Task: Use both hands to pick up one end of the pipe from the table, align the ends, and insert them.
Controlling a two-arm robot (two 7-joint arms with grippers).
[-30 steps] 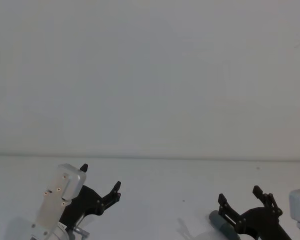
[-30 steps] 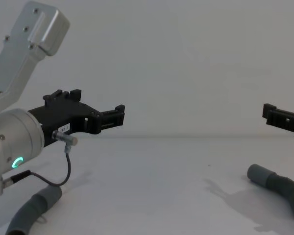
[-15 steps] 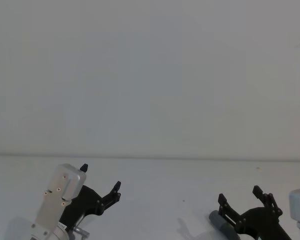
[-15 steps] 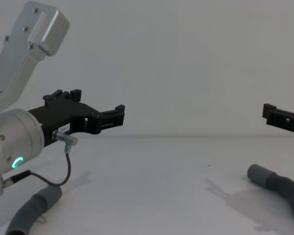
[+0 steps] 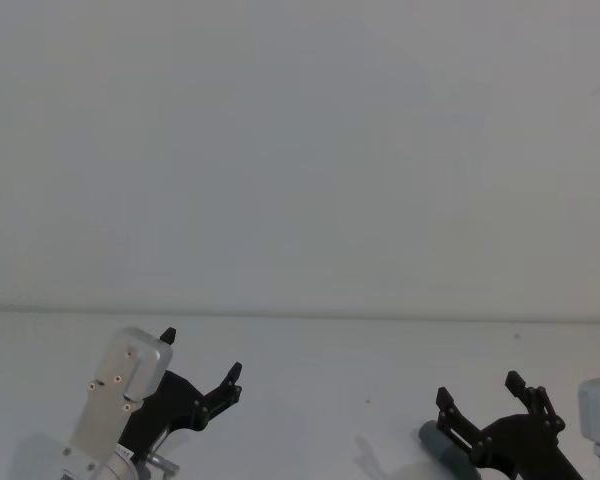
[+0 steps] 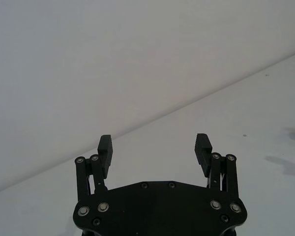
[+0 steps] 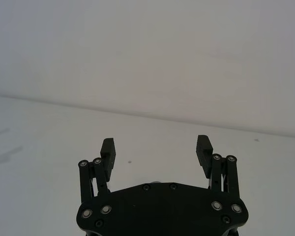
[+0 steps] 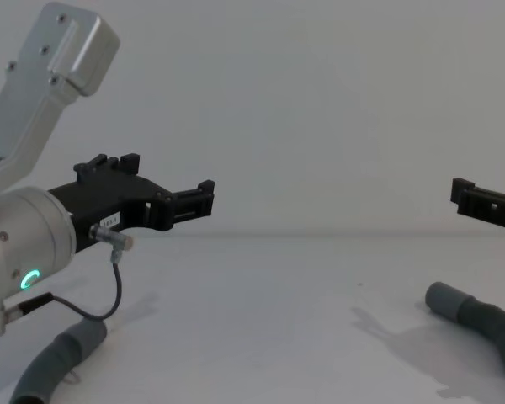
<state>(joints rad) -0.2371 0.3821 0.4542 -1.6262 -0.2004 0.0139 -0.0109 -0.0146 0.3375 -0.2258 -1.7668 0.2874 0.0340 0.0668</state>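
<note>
The pipe lies in two pieces on the white table (image 8: 261, 320). One smooth grey end (image 8: 444, 299) rests at the right and leads into a ribbed hose (image 8: 492, 326). The other end (image 8: 67, 352) lies at the lower left, on its own short piece. The left gripper (image 8: 168, 178) (image 5: 202, 355) (image 6: 154, 145) hovers open above the table, above and beyond the left end, nothing between its fingers. Also open and empty, the right gripper (image 5: 479, 390) (image 7: 156, 146) (image 8: 480, 200) hangs over the right end (image 5: 435, 440).
A thin black cable with a metal plug (image 8: 111, 241) loops under the left wrist. A pale grey wall (image 5: 300, 150) rises behind the table's far edge. Bare table lies between the two pipe ends.
</note>
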